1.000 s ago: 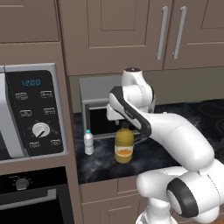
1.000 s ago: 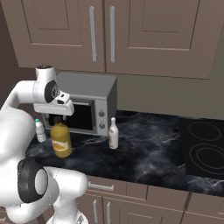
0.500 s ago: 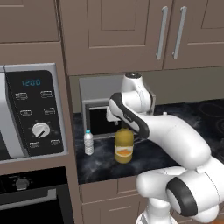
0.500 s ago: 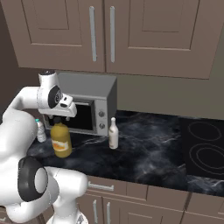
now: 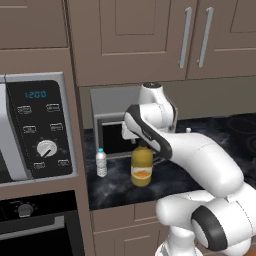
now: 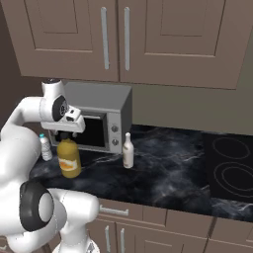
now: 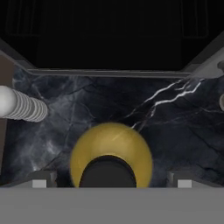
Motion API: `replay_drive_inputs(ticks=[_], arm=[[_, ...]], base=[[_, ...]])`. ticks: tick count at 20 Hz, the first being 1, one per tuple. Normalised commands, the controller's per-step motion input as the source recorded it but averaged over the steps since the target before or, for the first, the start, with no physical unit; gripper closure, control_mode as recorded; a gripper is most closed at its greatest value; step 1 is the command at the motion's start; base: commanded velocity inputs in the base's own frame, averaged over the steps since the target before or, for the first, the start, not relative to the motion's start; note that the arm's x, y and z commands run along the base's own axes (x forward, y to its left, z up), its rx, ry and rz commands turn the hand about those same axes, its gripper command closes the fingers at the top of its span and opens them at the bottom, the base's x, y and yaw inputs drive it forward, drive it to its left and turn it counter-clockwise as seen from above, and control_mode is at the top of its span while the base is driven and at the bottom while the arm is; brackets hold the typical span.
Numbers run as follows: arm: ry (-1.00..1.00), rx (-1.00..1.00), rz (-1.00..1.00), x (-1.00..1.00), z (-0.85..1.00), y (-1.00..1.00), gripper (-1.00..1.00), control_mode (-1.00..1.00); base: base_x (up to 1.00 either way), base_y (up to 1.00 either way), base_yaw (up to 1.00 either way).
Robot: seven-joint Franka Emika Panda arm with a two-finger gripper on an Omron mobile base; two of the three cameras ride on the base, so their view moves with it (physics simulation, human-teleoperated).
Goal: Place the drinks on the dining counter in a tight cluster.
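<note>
The squat yellow-orange juice jug (image 5: 141, 167) (image 6: 68, 159) (image 7: 111, 146) with a dark cap stands upright on the narrow black marble counter (image 6: 168, 178), in front of the microwave. My gripper (image 5: 140, 142) (image 6: 66, 135) (image 7: 109, 181) hangs directly over its cap, open, one fingertip (image 7: 41, 179) on either side of the neck and not touching it. A small clear water bottle (image 5: 101, 162) (image 6: 45, 147) (image 7: 22, 107) with a blue cap stands to the jug's left. The slim white bottle (image 6: 128, 151) stands to the microwave's right. The dining counter is out of view.
A grey microwave (image 6: 99, 118) (image 5: 112, 135) sits at the back of the counter, close behind the jug. A wall oven panel (image 5: 40, 130) flanks the counter's left end. A black cooktop (image 6: 232, 173) lies at the right. Brown wall cabinets (image 6: 123, 39) hang overhead.
My hand has come down a little over the juice jug's cap, jaws still wide. The bottles have not moved.
</note>
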Motion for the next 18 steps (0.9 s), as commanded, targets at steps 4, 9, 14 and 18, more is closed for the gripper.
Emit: replay_drive_inputs(ticks=[4,9,14,18], arm=[[0.00,0.00,0.00,0.00,-0.06,0.01,-1.00,-1.00],[0.00,0.00,0.00,0.00,-0.13,0.02,-1.00,-1.00],[0.00,0.00,0.00,-0.02,-0.04,0.00,-1.00,-1.00],[0.00,0.00,0.00,0.00,-0.15,0.00,-1.00,-1.00]], base=[[0.00,0.00,0.00],[0.00,0.00,0.00],[0.00,0.00,0.00],[0.00,0.00,0.00]])
